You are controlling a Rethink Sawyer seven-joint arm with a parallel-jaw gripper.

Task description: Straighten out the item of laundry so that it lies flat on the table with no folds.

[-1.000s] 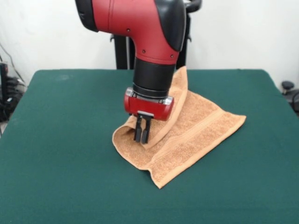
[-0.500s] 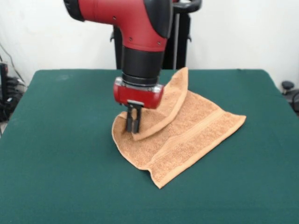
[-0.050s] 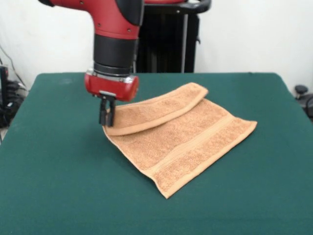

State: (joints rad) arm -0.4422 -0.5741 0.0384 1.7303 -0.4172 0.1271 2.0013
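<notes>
The orange-tan towel [image 3: 181, 142] lies on the dark green table [image 3: 58, 186], right of centre. Its far part is folded over on itself in a long flap [image 3: 156, 110] that runs from the left corner up to the right. My gripper [image 3: 106, 120] hangs at the flap's left corner, shut on the towel's edge and holding that corner slightly off the table. A woven band stripe [image 3: 195, 144] crosses the flat near part of the towel.
Green table surface stretches to the left and front of the towel. A black stand [image 3: 168, 44] rises behind the table's far edge. Cables and dark equipment [image 3: 7, 98] sit off the left side, a small black object [image 3: 302, 93] off the right.
My gripper has moved left and slightly away from the camera, dragging the towel's corner with it. The upright fold has been pulled down into a long, low flap.
</notes>
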